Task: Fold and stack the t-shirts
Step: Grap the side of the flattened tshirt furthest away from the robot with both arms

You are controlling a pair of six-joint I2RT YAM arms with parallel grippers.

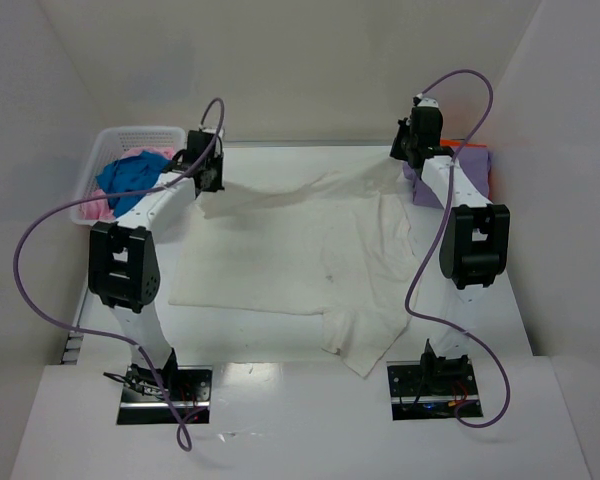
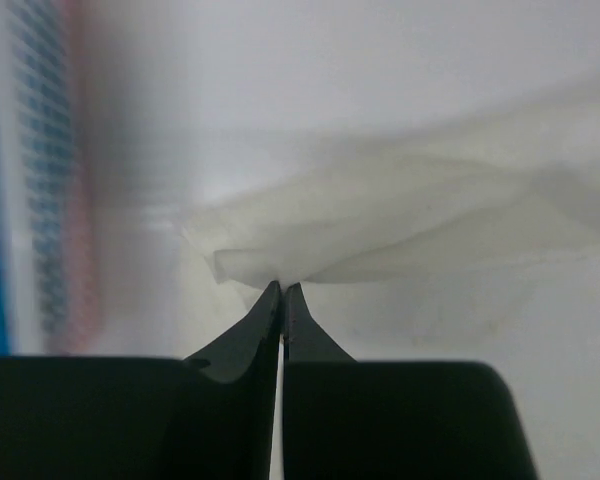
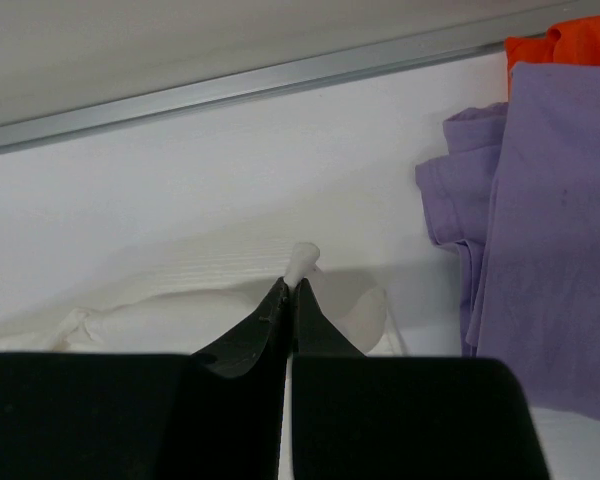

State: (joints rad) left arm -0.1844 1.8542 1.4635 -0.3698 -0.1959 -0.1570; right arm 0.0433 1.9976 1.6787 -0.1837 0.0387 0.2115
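A large cream-white t-shirt [image 1: 310, 260] lies spread across the table, its far edge lifted between both grippers. My left gripper [image 1: 210, 180] is shut on the shirt's far left corner [image 2: 270, 265]. My right gripper [image 1: 408, 150] is shut on the far right corner [image 3: 302, 262]. A lavender-purple t-shirt [image 3: 540, 260] lies folded at the far right on an orange one [image 3: 570, 40]; they also show in the top view [image 1: 475, 165]. A blue t-shirt [image 1: 130, 175] and a pink one [image 1: 92, 210] lie in the basket.
A white lattice basket [image 1: 130, 135] stands at the far left, beside my left gripper. White walls enclose the table on the left, back and right. A metal strip [image 3: 230, 85] runs along the table's far edge.
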